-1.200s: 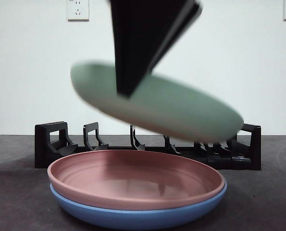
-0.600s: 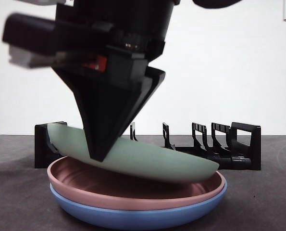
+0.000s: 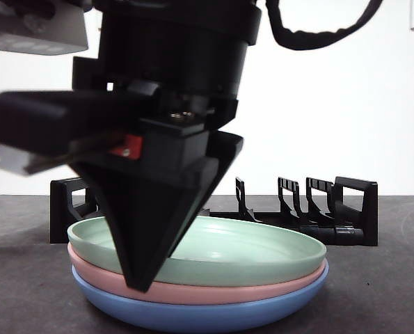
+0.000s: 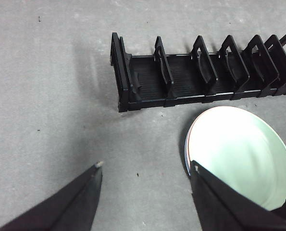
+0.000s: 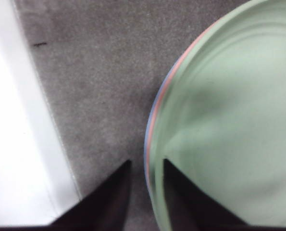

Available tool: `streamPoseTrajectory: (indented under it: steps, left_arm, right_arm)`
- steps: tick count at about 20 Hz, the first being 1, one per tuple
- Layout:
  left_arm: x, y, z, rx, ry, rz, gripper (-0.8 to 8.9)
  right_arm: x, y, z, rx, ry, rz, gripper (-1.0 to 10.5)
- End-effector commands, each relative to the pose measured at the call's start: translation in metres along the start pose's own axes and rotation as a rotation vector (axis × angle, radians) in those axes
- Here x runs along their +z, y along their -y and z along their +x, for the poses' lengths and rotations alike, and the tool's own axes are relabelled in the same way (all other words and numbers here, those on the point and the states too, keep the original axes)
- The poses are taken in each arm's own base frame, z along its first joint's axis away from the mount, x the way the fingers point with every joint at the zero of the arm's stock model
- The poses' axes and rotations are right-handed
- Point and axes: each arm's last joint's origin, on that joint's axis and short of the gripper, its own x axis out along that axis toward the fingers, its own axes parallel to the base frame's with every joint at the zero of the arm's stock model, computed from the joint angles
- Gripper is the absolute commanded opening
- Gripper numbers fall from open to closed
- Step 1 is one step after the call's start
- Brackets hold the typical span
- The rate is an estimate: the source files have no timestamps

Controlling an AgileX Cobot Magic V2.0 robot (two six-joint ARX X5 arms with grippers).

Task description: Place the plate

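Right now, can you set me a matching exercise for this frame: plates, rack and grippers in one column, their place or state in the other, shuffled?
Things:
1. green plate
2. pink plate
3. blue plate
4. rack
5. right gripper

Places or states:
A. bottom of the stack
B. behind the stack, no plates in it
C. top of the stack
D. astride the green plate's rim
E. middle of the stack

Pairs: 1-C, 2-E, 3-A, 4-B, 5-D

The left gripper is open above the table.
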Motion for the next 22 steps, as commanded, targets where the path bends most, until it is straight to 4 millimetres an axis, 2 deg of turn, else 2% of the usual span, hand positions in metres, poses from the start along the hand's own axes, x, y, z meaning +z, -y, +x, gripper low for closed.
streamPoseTrajectory:
  steps: [1,5,7,11,16,18,22]
  left_arm:
    - [0.003,0.001,-0.002,-0.001,0.013,0.012,2.9]
    - [0.003,0.001,-0.002,-0.001,0.013,0.012,2.9]
    - [0.003,0.001,-0.002,-0.002,0.014,0.011,2.9]
    - [0.003,0.001,-0.002,-0.002,0.014,0.011,2.9]
    - [0.005,0.001,-0.002,-0.006,0.031,0.014,2.9]
    - [0.008,0.002,-0.002,-0.014,0.064,0.014,2.89]
    - [0.021,0.004,0.002,0.013,0.165,0.036,2.89]
  right_arm:
    - [0.006,-0.004,-0.006,0.0,0.002,0.037,2.3]
    - [0.009,0.007,-0.048,-0.011,0.091,0.067,2.5]
    - [0.0,0.025,-0.071,-0.062,0.137,0.116,2.5]
    - [-0.027,0.08,-0.105,-0.174,0.187,0.305,2.5]
    - [-0.083,0.159,-0.133,-0.3,0.304,0.652,2.5]
    - [-0.103,0.185,-0.141,-0.327,0.364,0.724,2.5]
    - [-0.124,0.218,-0.15,-0.442,0.439,0.803,2.5]
